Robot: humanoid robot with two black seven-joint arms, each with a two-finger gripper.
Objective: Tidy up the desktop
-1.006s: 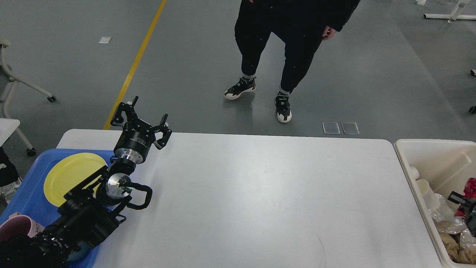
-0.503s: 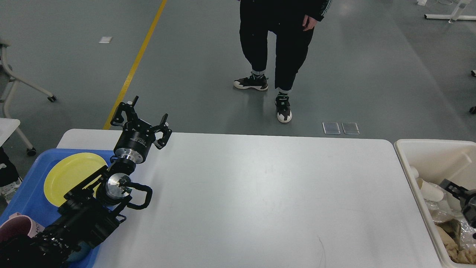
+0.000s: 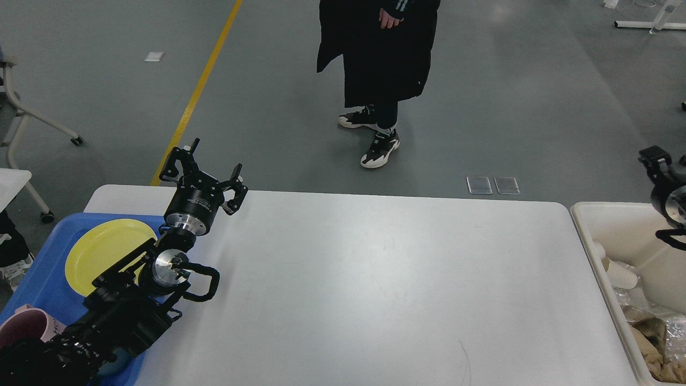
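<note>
Over the white table (image 3: 375,289), the left gripper (image 3: 206,170) hangs with fingers spread wide and empty, while the right gripper (image 3: 655,158) is too edge-cropped to read.

Left gripper (image 3: 206,163) gapes, raised; right gripper (image 3: 656,161) sits edge-on, fingers indistinct.

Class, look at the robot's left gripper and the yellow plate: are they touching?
Apart. In the head view the open left gripper is held up beyond the blue tray, while the yellow plate lies in that tray, lower left of it.
</note>
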